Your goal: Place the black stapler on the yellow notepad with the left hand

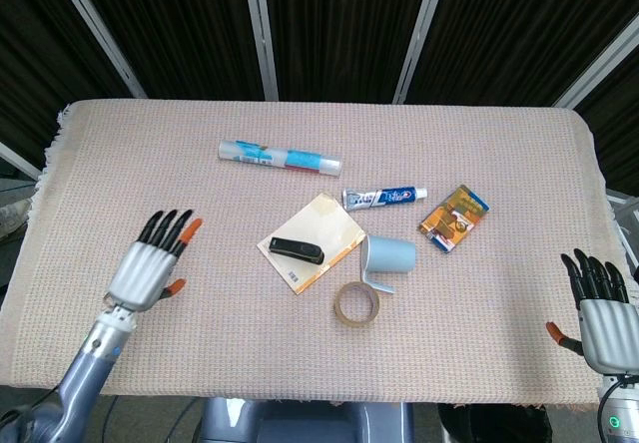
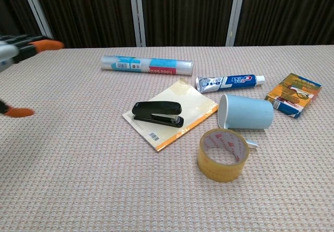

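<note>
Already, nothing is being held by the spread left hand (image 1: 150, 265) at the table's left, while the black stapler (image 1: 297, 251), its long axis running left-right, is being carried by the yellow notepad (image 1: 329, 221), far from the empty, splayed right hand (image 1: 596, 308).

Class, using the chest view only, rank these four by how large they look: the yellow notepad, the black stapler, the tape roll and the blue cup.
1. yellow notepad, clearly the largest.
2. and 3. tape roll and blue cup: they look alike, and the tape lies nearer the camera, so no ranking.
4. black stapler, lying on the notepad.
</note>
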`<state>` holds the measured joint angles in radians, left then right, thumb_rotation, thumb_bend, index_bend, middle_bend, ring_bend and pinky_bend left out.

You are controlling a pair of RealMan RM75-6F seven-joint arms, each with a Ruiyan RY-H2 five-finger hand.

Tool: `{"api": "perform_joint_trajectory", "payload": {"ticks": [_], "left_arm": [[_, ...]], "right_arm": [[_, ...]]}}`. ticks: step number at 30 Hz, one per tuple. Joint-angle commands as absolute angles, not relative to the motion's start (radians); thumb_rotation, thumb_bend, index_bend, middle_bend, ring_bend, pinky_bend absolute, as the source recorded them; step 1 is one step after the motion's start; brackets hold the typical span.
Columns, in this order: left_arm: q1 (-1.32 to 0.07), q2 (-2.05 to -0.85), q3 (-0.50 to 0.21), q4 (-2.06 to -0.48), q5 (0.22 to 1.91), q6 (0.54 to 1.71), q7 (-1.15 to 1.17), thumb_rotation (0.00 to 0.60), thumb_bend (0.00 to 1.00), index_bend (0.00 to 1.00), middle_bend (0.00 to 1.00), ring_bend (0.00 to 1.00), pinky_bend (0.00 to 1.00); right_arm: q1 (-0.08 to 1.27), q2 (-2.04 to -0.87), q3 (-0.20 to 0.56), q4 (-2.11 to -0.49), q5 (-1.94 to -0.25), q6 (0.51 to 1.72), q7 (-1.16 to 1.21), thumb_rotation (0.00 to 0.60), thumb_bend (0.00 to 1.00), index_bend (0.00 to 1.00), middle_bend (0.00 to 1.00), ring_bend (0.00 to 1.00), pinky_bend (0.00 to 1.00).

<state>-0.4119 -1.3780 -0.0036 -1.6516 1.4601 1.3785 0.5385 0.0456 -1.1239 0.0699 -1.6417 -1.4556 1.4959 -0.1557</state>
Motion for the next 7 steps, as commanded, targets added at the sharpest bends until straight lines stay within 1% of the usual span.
{"api": "perform_joint_trajectory", "payload": {"ticks": [1,3,5,7], "left_arm": [[-0.258,-1.332,0.086,-1.691,1.464,1.551,0.623,0.6,0.15,0.0,0.0,0.0,0.07],[-0.208,-1.353,0.091,-1.648,1.471,1.612,0.581,0.6,0.15,0.0,0.0,0.0,0.07],[-0.189,-1.362,0.094,-1.617,1.464,1.616,0.546,0.6,0.15,0.0,0.0,0.0,0.06],[-0.191,-1.353,0.092,-1.606,1.463,1.597,0.529,0.6,0.16,0.0,0.0,0.0,0.06]], "right_arm": [[0.046,-1.128,0.071,-1.641,-1.451,1.494,-0.162,0.6,0.11,0.0,0.0,0.0,0.0],[0.046,-1.131,0.069,-1.643,-1.453,1.494,-0.173,0.6,0.11,0.0,0.0,0.0,0.0],[0.045,-1.135,0.066,-1.644,-1.457,1.495,-0.184,0.6,0.11,0.0,0.0,0.0,0.0],[0.043,-1.138,0.06,-1.644,-1.463,1.498,-0.193,0.6,0.11,0.0,0.0,0.0,0.0]]}}
